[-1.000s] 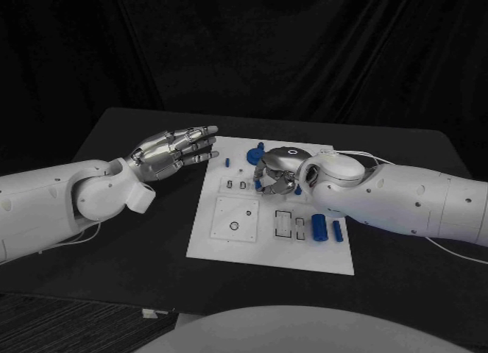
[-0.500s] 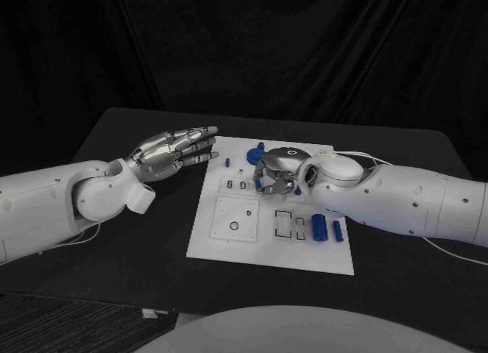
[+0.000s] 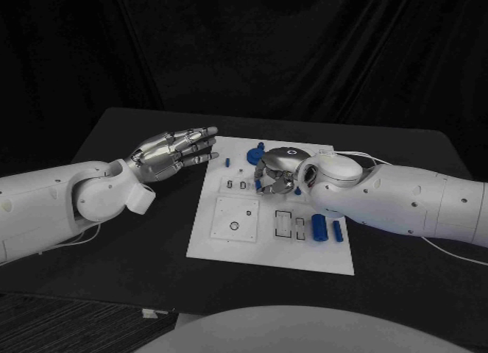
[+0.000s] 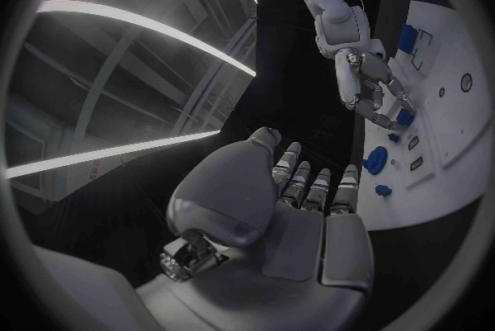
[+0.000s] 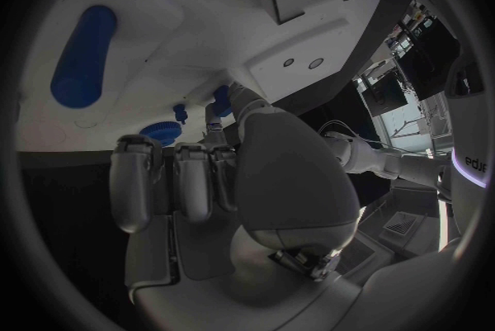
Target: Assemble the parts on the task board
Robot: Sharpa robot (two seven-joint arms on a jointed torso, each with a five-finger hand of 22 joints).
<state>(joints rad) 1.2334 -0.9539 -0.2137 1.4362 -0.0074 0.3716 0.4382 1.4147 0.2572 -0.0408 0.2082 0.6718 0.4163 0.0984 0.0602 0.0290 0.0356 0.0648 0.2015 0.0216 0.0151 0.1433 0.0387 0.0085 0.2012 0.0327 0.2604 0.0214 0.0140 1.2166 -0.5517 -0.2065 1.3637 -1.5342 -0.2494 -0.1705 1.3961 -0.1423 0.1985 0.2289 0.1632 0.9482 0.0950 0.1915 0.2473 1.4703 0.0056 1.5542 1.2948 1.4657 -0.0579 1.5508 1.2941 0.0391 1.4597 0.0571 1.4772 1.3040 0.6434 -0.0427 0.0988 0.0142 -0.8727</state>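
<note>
The right hand (image 3: 274, 175) hung over the task board (image 3: 267, 250) mid-desk, fingers curled down around a small blue part (image 3: 296, 189); whether they pinched it I couldn't tell. It looked light, rigid, slick, best nipped at its sides. The left hand (image 3: 175, 152) hovered beside, fingers spread.

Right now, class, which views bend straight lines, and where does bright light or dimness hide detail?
Head view: undistorted, dim overall, the white task board standing out against the black table. Left wrist view: fisheye, the board's edges curve, and bright ceiling light strips glare. Right wrist view: fisheye too, a blue part looks soft, and the right hand is in shade.
</note>
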